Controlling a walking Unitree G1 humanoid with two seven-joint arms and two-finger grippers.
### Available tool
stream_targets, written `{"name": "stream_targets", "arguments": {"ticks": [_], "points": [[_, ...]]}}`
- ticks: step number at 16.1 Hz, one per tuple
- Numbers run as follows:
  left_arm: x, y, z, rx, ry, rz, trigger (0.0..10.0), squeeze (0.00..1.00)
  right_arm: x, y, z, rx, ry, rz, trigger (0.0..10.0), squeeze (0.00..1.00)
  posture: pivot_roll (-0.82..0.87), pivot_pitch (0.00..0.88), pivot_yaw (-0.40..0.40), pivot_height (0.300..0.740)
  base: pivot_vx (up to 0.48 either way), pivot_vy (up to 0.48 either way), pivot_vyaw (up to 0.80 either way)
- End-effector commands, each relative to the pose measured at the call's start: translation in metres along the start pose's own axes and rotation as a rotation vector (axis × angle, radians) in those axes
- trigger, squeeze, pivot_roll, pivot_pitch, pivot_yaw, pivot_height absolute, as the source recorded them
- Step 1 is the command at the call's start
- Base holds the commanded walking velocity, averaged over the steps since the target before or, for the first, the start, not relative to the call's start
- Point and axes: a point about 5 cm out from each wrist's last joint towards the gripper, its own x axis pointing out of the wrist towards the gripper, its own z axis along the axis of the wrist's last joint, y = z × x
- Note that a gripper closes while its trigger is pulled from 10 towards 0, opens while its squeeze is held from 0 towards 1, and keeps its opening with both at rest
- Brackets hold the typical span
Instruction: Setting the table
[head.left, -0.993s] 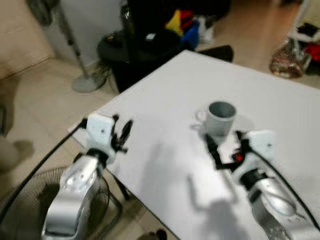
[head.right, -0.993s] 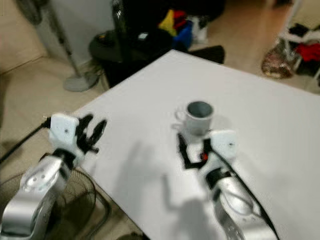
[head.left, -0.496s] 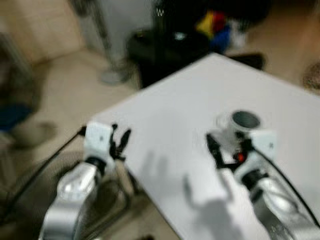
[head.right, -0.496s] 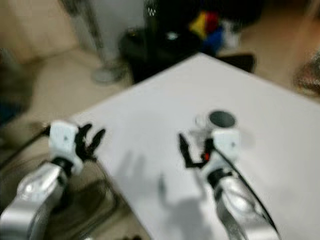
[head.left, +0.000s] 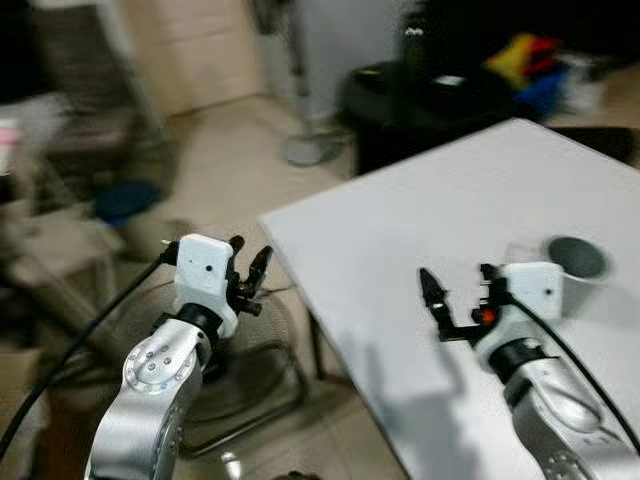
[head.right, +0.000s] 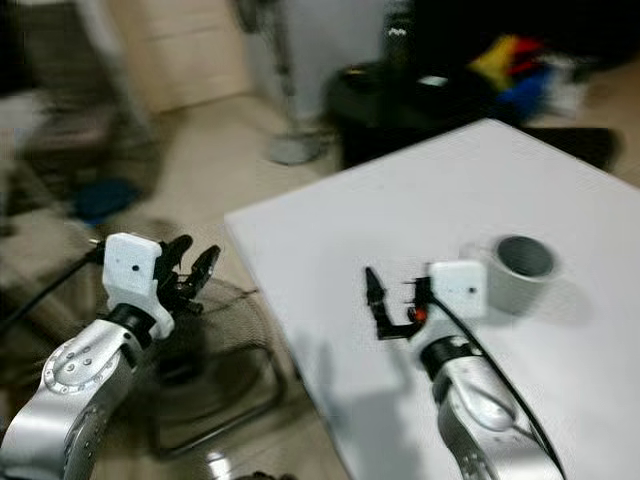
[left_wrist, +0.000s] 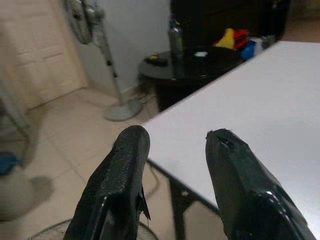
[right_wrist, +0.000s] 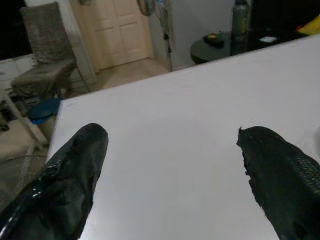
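The right gripper (head.left: 458, 300) hovers low over the white table (head.left: 430, 215), near its corner. Its two black fingers (right_wrist: 65, 185) are spread wide apart and hold nothing; bare tabletop shows between them in the right wrist view. The grey mug (head.left: 577, 268) stands upright on the table just beyond and to the outer right of this gripper, partly hidden behind the gripper's white housing. The mug is apart from the fingers, not between them. The mug opening faces up, and the contents cannot be determined.

The left gripper (head.left: 250, 272) is off the table, out past the table's left edge and above the tiled floor (head.left: 215, 160). Its fingers (left_wrist: 120, 175) stand apart with a moderate gap and hold nothing. In the left wrist view, the table corner lies ahead of the fingertips, with a table leg below it.

A fan guard lying on the floor (head.left: 245, 370) sits below the left arm. Ahead of the left gripper, a standing fan (left_wrist: 95, 45) rises from a round base near a cream door (left_wrist: 35, 50). A round black side table (left_wrist: 195, 62) stands beyond the far table edge, carrying a bottle (left_wrist: 175, 32) and small dark items. Coloured objects, yellow, red and blue (left_wrist: 240, 40), lie behind it. A chair (right_wrist: 47, 45) stands ahead of the right gripper, past the table edge.
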Motion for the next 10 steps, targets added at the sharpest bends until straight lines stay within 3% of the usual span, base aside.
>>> {"name": "stream_targets", "arguments": {"ticks": [1, 10], "points": [[-0.0018, 0.0056, 0.0002, 0.015, 0.012, 0.019, 10.0, 0.0, 0.001, 0.0056, 0.003, 0.003, -0.018, 0.023, 10.0, 1.0, 0.04, 0.0, 0.096, 0.74, 0.0, 0.0, 0.8], [-0.0041, 0.0046, -0.0001, 0.034, 0.018, 0.034, 10.0, 0.0, -0.0008, 0.0068, -0.0004, 0.018, -0.007, 0.045, 10.0, 1.0, 0.05, 0.0, 0.084, 0.74, 0.0, 0.0, 0.8]]}}
